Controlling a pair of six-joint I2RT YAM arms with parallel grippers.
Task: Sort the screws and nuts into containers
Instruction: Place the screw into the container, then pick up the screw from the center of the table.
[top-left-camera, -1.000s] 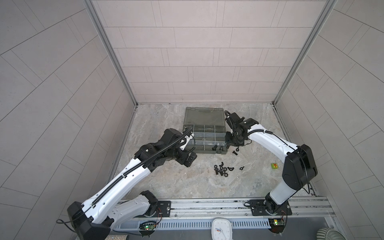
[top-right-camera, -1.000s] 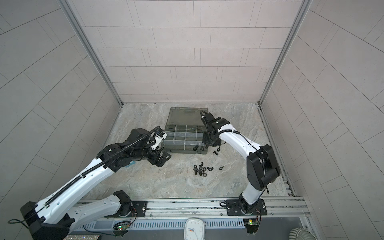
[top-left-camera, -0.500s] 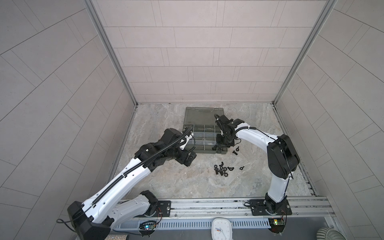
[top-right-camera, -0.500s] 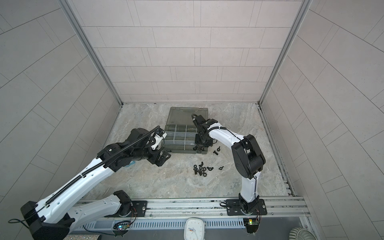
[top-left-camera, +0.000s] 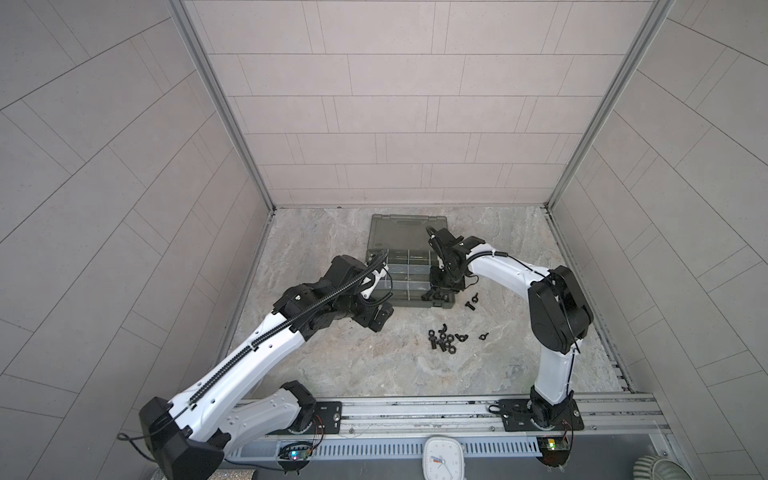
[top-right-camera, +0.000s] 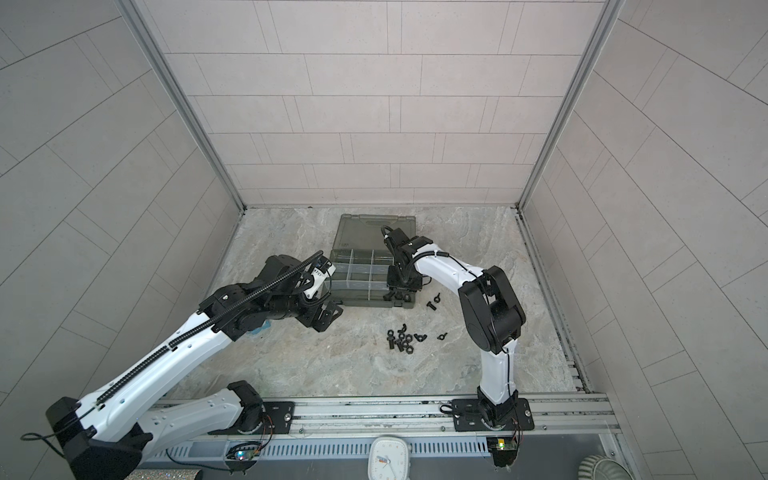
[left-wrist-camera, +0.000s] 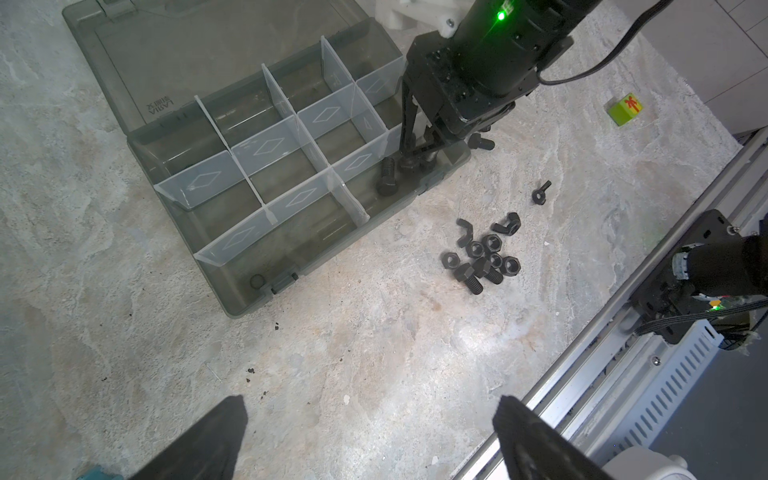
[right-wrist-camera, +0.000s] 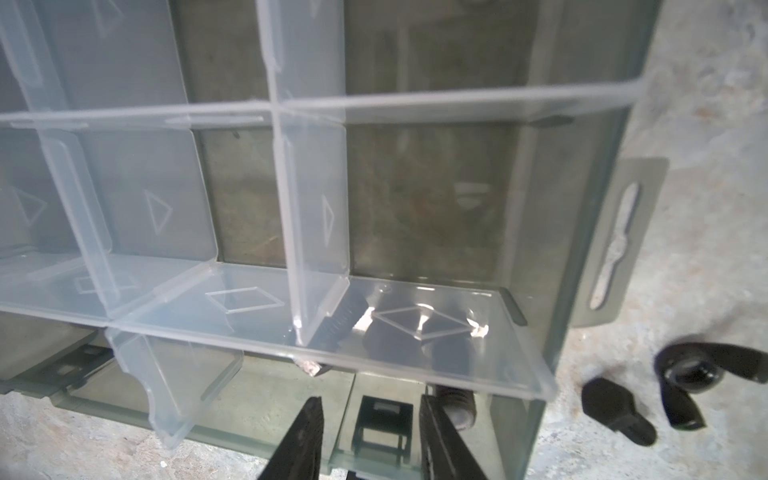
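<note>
The olive-grey organiser case (top-left-camera: 415, 303) (top-right-camera: 365, 303) lies open mid-table, its containers split by pale dividers (left-wrist-camera: 266, 145). My right gripper (top-left-camera: 442, 286) (top-right-camera: 399, 286) (left-wrist-camera: 415, 156) (right-wrist-camera: 370, 401) reaches down into the near right container, open, nothing between its fingers. Black screws (left-wrist-camera: 386, 176) (right-wrist-camera: 455, 409) lie in that container, one right beside a finger. A loose pile of nuts and screws (top-left-camera: 444, 338) (top-right-camera: 401, 340) (left-wrist-camera: 482, 259) sits on the table in front of the case. My left gripper (top-left-camera: 380, 322) (top-right-camera: 326, 318) (left-wrist-camera: 370, 401) hovers wide open and empty left of the pile.
A screw (right-wrist-camera: 615, 409) and a wing nut (right-wrist-camera: 698, 374) lie just outside the case's right wall. Another wing nut (left-wrist-camera: 541, 192) lies apart from the pile. A green cube (left-wrist-camera: 625, 109) sits far right, a blue toy (top-right-camera: 259, 328) under my left arm. The metal rail (top-left-camera: 415, 409) runs along the front.
My right arm has swung left from beside the case to over its near right container, and its jaws have widened. The left arm has stayed still.
</note>
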